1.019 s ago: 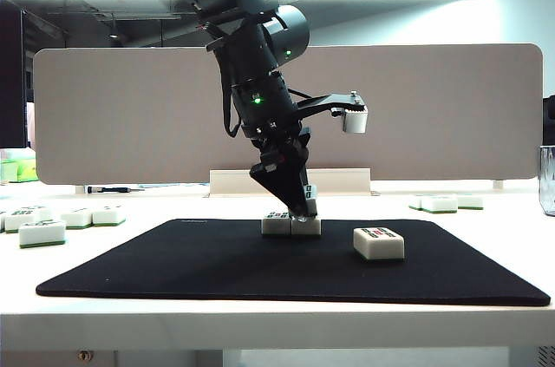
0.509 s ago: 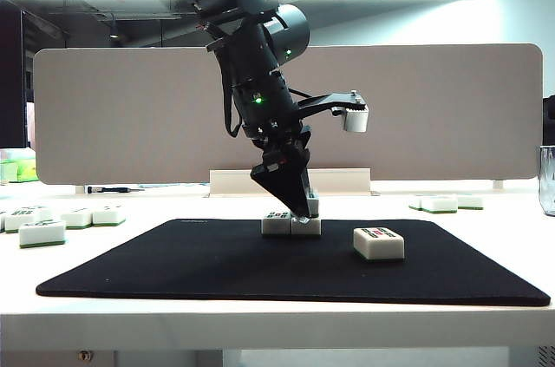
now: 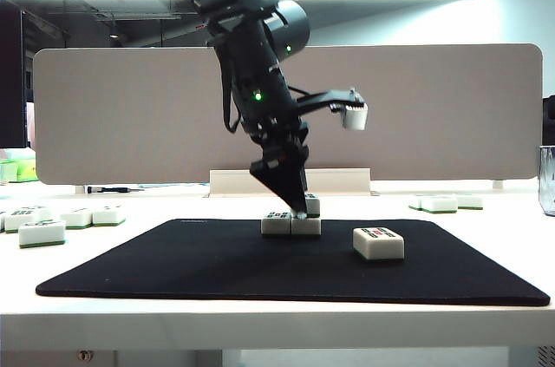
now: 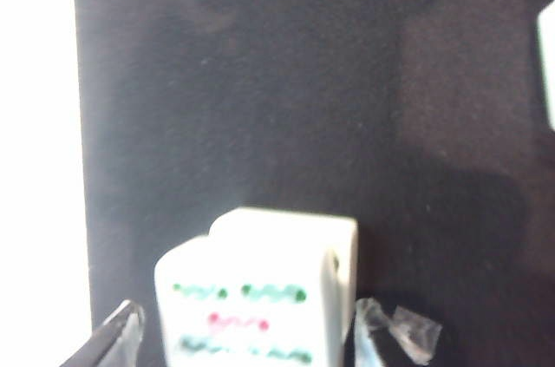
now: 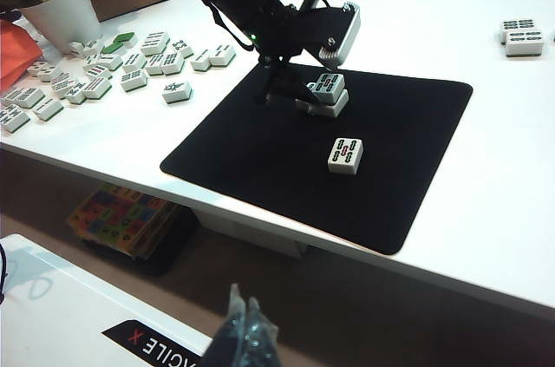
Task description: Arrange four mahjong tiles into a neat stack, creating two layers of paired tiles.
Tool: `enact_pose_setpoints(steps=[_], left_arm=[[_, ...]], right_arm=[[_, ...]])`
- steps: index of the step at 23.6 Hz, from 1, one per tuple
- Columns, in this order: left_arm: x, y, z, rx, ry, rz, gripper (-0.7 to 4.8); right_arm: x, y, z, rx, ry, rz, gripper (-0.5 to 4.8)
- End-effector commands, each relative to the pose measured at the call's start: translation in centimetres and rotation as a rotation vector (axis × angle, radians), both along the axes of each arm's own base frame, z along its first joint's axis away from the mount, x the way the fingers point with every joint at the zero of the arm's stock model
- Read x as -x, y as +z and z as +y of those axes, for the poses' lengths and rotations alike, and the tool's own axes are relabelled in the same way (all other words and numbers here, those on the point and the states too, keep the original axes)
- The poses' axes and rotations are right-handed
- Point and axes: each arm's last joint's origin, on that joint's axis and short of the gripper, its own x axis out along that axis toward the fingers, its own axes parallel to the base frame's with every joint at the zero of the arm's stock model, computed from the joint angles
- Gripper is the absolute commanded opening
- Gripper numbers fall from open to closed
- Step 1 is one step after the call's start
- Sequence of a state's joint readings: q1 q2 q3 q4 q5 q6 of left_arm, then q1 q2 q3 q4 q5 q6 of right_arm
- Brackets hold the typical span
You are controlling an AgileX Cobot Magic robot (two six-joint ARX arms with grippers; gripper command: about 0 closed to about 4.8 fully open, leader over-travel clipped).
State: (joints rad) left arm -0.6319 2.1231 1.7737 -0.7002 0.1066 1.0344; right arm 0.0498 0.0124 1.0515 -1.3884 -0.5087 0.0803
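On the black mat [image 3: 173,267] two mahjong tiles [image 3: 290,226] lie side by side, and a third tile [image 3: 311,204] rests on the right one, starting the stack [image 5: 324,95]. The fourth tile [image 3: 379,243] lies alone, face up, to the right on the mat, and shows too in the right wrist view [image 5: 346,155]. My left gripper [image 3: 299,206] points down at the top tile and stands open. In the left wrist view the top tile [image 4: 256,293] sits between its fingertips [image 4: 119,332] with a gap on each side. My right gripper [image 5: 244,332] is shut and empty, held off the table's front edge.
Several spare tiles lie on the white table left of the mat [image 3: 42,231] and at the back right [image 3: 444,202]. A white cup [image 5: 61,13] stands at the far left. A beige divider board [image 3: 451,115] closes the back. A glass [image 3: 547,178] stands at the right edge.
The left gripper's jaws have spread wider off the top tile, which stays on the pair below. The arm has barely shifted. The lone tile has not moved.
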Motion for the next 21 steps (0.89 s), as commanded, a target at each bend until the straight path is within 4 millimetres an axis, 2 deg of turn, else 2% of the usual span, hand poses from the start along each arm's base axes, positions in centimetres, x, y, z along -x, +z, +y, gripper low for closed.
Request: enact_pose_setpoints(steps=[1,2,5,10,13,16,21], left_arm=[[0.9,2.9,0.1,0.063,0.034,-0.034,3.11],[1.4,3.9,0.0,0.086,0.059,-0.028,3.11],[3.1,5.0,-0.8,0.162,0.145,0.073,3.11],[6.5,3.6,-4.0,0.105,0.075,0.173,3.11],[7.0,2.2,-5.3,0.076,0.052,0.194,3.11],[6.8,0.2,-5.6,0.036,0.055,0.234,3.11],[6.7,-0.7,-6.0,0.059,0.034,0.296,3.10]], right_arm=[[0.3,0.0,0.0,0.002,0.000,-0.024,-0.01],[0.3,0.0,0.0,0.002,0.000,-0.024,-0.01],[0.3,0.0,0.0,0.002,0.000,-0.024,-0.01],[0.3,0.0,0.0,0.002,0.000,-0.025,-0.01],[0.3,0.0,0.0,0.002,0.000,-0.024,-0.01],[0.3,0.0,0.0,0.002,0.001,-0.025,-0.01],[0.3,0.0,0.0,0.002,0.000,-0.024,-0.01]])
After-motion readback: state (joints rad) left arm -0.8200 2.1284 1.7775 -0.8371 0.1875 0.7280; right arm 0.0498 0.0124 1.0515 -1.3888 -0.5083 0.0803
